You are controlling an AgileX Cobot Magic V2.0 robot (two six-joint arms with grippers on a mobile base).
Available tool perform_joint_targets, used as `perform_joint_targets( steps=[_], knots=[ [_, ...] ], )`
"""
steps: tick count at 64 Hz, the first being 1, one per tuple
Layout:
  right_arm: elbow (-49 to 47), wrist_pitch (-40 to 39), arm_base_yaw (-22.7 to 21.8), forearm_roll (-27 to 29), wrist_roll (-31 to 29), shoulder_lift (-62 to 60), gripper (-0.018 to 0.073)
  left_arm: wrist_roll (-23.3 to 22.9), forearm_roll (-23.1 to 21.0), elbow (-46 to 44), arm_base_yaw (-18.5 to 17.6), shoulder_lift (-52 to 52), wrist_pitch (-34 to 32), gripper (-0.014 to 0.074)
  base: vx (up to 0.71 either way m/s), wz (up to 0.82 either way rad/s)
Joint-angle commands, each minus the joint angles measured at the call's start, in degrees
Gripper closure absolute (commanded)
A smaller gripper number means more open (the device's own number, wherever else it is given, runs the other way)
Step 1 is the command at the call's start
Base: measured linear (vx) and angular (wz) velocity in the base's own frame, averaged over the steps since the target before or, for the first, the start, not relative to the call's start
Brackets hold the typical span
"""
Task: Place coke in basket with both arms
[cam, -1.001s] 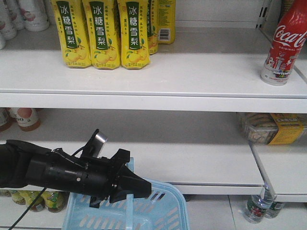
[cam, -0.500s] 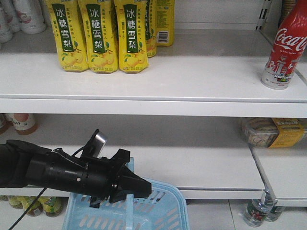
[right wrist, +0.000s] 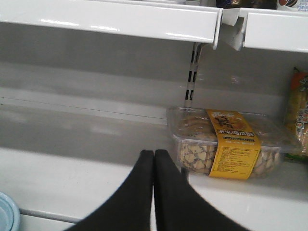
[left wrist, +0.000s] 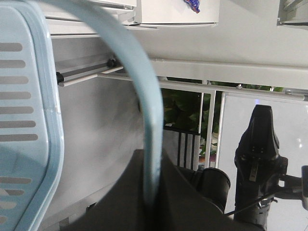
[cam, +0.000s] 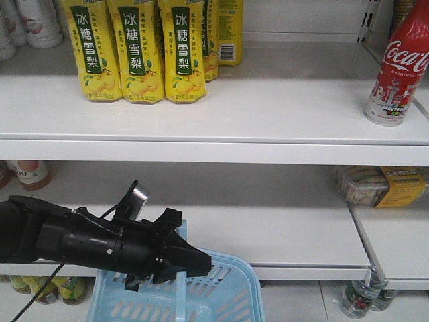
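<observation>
1. Your coke (cam: 399, 67) stands upright on the upper shelf (cam: 281, 100) at 2 o'clock in the front view, well apart from your left gripper (cam: 191, 263)
2. That left gripper sits at 7 o'clock, jaws closed around the swing handle (left wrist: 153, 125) of the basket (cam: 228, 295), which shows at 6 o'clock
3. Your right gripper (right wrist: 154, 159) has its fingers pressed together on nothing, aimed at 12 o'clock in its wrist view, with a biscuit box (right wrist: 226, 144) at 3 o'clock on the lower shelf (right wrist: 72, 178)
</observation>
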Motion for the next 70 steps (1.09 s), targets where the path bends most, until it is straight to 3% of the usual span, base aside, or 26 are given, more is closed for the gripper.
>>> perform_joint_targets(
  steps=[1,36,46,56,70],
  knots=[
    [0.5,-4.4,-0.1,-0.2,-0.1,-0.7,0.0569,0.3,-3.2,-1.4,-0.4,-2.6,4.0,0.0603,0.0,0.0],
    [0.4,-4.6,-0.1,-0.4,-0.2,-0.7,0.0569,0.3,-3.2,-1.4,-0.4,-2.6,4.0,0.0602,0.0,0.0],
    [0.1,-12.9,-0.1,-0.8,-0.1,-0.7,0.0569,0.3,-3.2,-1.4,-0.4,-2.6,4.0,0.0602,0.0,0.0],
    [-5.2,-9.1,-0.1,4.6,-0.1,0.3,0.0569,0.3,-3.2,-1.4,-0.4,-2.6,4.0,0.0602,0.0,0.0],
    [-17.5,-4.9,-0.1,4.7,-0.1,10.4,0.0569,0.3,-3.2,-1.4,-0.4,-2.6,4.0,0.0602,0.0,0.0]
  ],
)
